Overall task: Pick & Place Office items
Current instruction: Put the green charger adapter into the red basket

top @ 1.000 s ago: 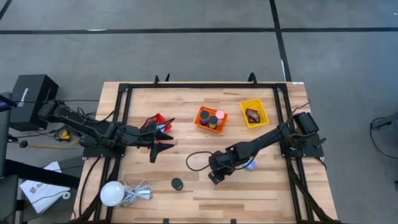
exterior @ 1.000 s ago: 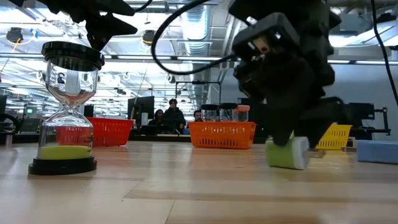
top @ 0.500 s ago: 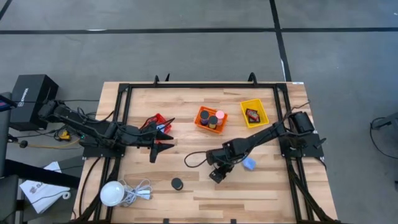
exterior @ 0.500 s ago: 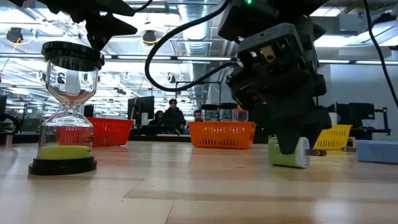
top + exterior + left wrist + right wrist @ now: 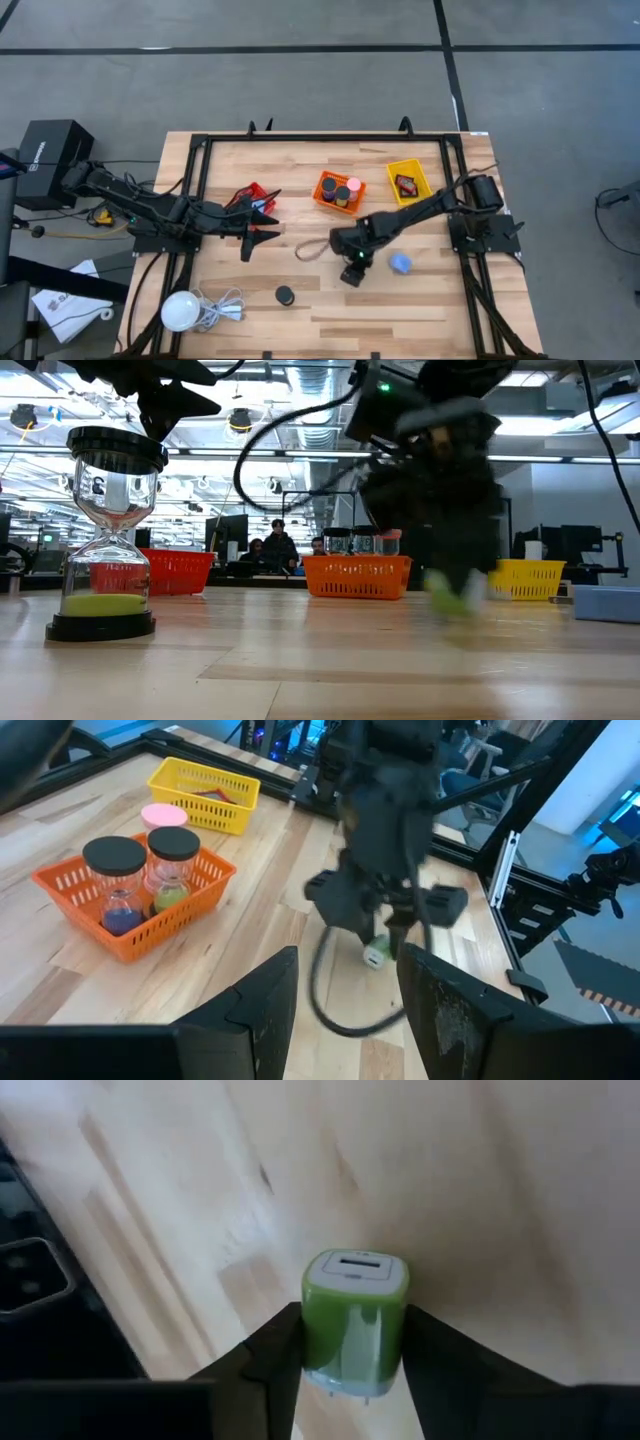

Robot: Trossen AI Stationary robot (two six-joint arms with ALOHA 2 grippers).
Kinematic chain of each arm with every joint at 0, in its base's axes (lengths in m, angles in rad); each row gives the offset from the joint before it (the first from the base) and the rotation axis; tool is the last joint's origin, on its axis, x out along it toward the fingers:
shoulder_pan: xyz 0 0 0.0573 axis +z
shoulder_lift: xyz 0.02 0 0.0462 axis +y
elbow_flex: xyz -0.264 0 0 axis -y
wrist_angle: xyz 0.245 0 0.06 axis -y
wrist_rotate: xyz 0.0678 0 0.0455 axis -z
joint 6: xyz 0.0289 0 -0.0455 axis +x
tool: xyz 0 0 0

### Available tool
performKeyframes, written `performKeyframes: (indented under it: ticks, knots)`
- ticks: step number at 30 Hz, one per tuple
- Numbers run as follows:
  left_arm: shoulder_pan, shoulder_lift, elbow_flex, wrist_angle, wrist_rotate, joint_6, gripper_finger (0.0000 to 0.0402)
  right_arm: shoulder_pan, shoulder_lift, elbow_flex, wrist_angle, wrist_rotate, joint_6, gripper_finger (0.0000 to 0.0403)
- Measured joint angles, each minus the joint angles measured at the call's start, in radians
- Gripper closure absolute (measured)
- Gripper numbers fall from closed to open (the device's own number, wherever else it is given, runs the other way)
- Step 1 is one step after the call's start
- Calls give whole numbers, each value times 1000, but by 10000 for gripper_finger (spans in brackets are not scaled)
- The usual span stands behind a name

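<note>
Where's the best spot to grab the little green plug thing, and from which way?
Probably the way the right gripper has the green charger: across its two flat sides, a finger on each. Those faces are flat and parallel, so fingers shouldn't slip. The rounded end with the slot stays free.

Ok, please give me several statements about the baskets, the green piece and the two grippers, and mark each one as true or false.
1. The right gripper is shut on the green piece. True.
2. The orange basket is empty. False: it holds dark-capped jars and a pink-capped one.
3. The left gripper holds a blue block. False: its fingers are open and hold nothing; the blue block lies on the table, near the right arm.
4. The yellow basket stands between the orange basket and the right edge of the table. True.
5. The hourglass lies on its side. False: it stands upright, with green sand in its lower half.
</note>
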Motion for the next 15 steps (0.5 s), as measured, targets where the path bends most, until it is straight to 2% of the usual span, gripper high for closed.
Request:
performKeyframes:
  ticks: [2, 7, 11, 15]
  knots:
    - [0, 0, 0, 0, 0, 9, 234, -21, -18, 24, 9, -14, -60, 268]
    - [-13, 28, 0, 27, -1, 161, 234, -67, -66, 65, 2, -37, -196, 266]
    - [-50, 116, 0, 128, 30, 296, 234, -113, -128, 98, 0, -100, -316, 249]
    - [-67, 238, 0, 278, 63, 374, 234, -156, -174, 114, -9, -155, -393, 254]
